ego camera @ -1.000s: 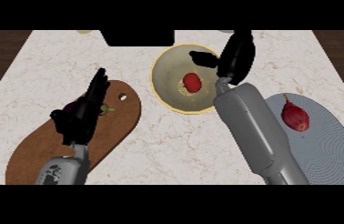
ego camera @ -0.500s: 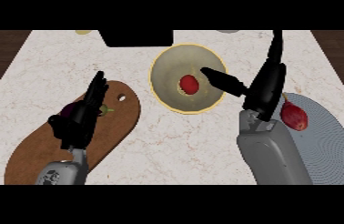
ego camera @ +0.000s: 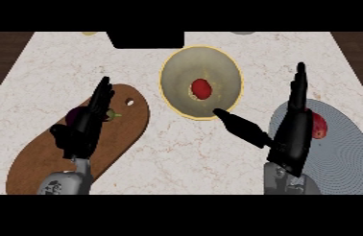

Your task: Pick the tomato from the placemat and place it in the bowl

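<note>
Well, the tomato [ego camera: 201,88] lies inside the bowl [ego camera: 178,66], close to the middle of its pale floor, small, red and touched by neither hand. The bowl (cream inside, with a yellow rim) stands on the far middle of the marbled counter [ego camera: 177,156].

To the right and nearer, the right hand [ego camera: 292,134] is held upright with its fingers straight and pointing toward the far side. Its thumb [ego camera: 241,127] is spread wide to the left, with the tip just short of the bowl's near rim. It has hold of nothing. Behind it lies the round grey-blue placemat [ego camera: 342,151], and on the mat a red fruit [ego camera: 320,127] shows partly from behind the hand's edge.

At the left, the left hand [ego camera: 86,127] stands over a brown wooden cutting board [ego camera: 39,160], its fingers straight and slanting toward the far right, and it too carries nothing. A dark purplish thing [ego camera: 73,116] with a green stalk lies on the board, mostly hidden by that hand. A black block [ego camera: 145,38] sits at the counter's far edge.
</note>
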Controlling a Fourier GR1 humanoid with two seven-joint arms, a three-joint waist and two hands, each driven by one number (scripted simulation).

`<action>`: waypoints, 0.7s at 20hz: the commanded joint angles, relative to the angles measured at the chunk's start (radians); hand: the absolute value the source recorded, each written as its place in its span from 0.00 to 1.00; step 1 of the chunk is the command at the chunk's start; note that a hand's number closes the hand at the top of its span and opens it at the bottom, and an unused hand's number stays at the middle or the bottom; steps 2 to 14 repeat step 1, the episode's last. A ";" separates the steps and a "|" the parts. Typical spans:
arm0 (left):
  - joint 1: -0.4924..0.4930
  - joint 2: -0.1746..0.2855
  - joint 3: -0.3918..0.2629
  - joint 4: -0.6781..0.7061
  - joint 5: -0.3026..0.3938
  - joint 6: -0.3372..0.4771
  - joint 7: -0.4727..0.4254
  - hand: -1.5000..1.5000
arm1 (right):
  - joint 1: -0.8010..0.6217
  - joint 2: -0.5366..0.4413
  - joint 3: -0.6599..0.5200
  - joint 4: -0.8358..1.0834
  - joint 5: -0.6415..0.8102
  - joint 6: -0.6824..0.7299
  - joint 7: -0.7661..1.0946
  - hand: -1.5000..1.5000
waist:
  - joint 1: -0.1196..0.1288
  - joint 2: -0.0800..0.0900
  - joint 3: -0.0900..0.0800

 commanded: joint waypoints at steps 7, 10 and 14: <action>-0.042 -0.014 0.015 0.028 -0.007 0.016 -0.003 0.50 | 0.125 -0.030 0.018 -0.119 -0.060 0.046 -0.039 0.00 | -0.001 0.001 0.000; -0.042 -0.014 0.015 0.028 -0.007 0.016 -0.003 0.50 | 0.125 -0.030 0.018 -0.119 -0.060 0.046 -0.039 0.00 | -0.001 0.001 0.000; -0.042 -0.014 0.015 0.028 -0.007 0.016 -0.003 0.50 | 0.125 -0.030 0.018 -0.119 -0.060 0.046 -0.039 0.00 | -0.001 0.001 0.000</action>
